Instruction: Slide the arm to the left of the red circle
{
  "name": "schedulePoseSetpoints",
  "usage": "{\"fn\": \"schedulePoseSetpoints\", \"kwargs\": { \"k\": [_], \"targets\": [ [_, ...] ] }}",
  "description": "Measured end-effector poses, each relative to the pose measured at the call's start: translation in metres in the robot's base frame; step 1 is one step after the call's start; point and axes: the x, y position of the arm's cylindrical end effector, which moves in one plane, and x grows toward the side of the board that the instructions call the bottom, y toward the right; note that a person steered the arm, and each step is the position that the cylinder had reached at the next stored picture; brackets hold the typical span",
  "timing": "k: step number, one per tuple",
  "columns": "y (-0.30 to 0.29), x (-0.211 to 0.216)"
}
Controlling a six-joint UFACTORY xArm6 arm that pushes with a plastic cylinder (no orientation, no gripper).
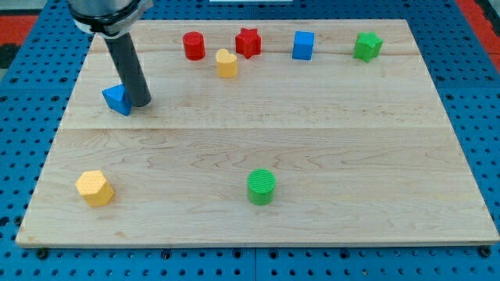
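Observation:
The red circle [194, 45] is a short red cylinder near the view's top, left of centre. My tip [141, 102] rests on the board well below and to the left of it, touching the right side of a blue triangle block [117, 99]. A yellow heart block [226, 63] lies just right of and below the red circle. A red star [248, 42] sits further right.
A blue cube [303, 45] and a green block [367, 46] stand at the view's top right. A yellow hexagon [95, 188] lies at the bottom left and a green cylinder [262, 186] at the bottom centre. The wooden board [351, 140] sits on blue pegboard.

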Motion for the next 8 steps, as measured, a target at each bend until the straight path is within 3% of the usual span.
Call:
{"fn": "schedulePoseSetpoints", "kwargs": {
  "k": [8],
  "targets": [
    [0.061, -0.075]
  ]
}}
